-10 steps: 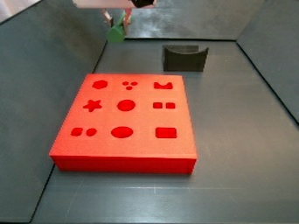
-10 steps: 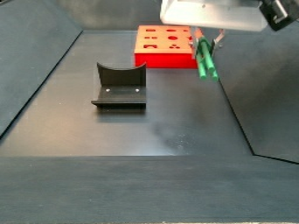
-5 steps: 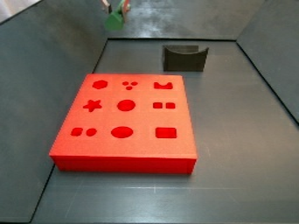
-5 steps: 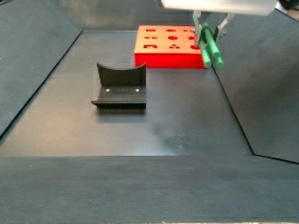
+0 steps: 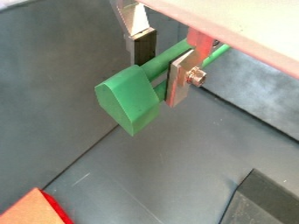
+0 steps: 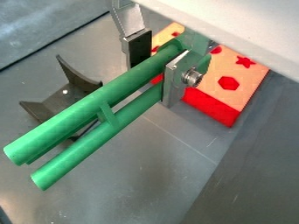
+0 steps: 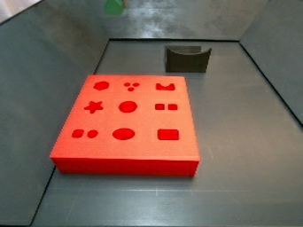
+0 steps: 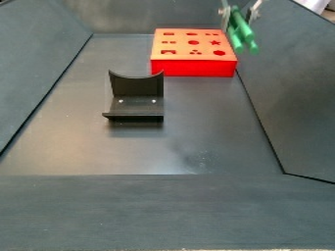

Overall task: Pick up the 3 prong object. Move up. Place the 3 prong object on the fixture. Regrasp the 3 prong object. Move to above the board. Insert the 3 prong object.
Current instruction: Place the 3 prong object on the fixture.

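We are lifting the green peg point(image 6: 100, 124) higher than before, gripper point(image 6: 158, 68) fingers clamped on it, off to the side of the board point(image 8: 194, 53).

The tool point(image 5: 163, 61) seems cropped; 3 prong object point(image 7: 113, 6) cut off.

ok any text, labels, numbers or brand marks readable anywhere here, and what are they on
None: no words, numbers, labels or brand marks can be read in any view.
The board has only cut-out shapes: star, circles, squares, hexagon, three dots.
The fixture is plain dark.
The 3 prong object, clamped in the gripper high above the floor, is plain green.
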Controlling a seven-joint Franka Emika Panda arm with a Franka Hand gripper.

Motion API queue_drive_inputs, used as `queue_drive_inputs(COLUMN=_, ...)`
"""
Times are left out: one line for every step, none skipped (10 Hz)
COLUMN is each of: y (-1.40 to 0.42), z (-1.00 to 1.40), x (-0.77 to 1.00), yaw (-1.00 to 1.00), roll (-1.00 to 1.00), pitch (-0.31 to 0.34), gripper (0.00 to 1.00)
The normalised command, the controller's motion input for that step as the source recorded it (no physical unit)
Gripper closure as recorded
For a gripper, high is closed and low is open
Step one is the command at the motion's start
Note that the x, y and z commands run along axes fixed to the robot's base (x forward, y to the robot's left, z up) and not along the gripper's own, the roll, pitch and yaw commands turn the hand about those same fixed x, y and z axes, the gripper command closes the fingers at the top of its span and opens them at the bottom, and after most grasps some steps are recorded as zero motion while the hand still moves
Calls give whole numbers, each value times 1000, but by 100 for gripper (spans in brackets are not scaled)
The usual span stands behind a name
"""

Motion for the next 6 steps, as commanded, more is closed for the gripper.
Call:
queue_drive_inputs(y=-77, z=-387, x=1000, yaw=149, roll=-383, pitch=384, gripper=100)
queue_drive_inputs(y=-72, z=-397, x=1000, yaw=134, roll=-360, pitch=384, gripper=100)
queue_drive_inputs(y=-62, z=-364, x=1000, yaw=94, roll=-294, pitch=328, gripper=100)
queue_drive_inputs(y=-56, z=-326, x=1000, yaw=63, roll=-227, pitch=258, gripper=100)
queue_drive_inputs(y=-50, z=-293, x=1000, yaw=34, roll=-150, pitch=192, gripper=100)
queue_drive_inputs(y=-47, z=-275, x=1000, yaw=22, roll=-107, pitch=156, gripper=100)
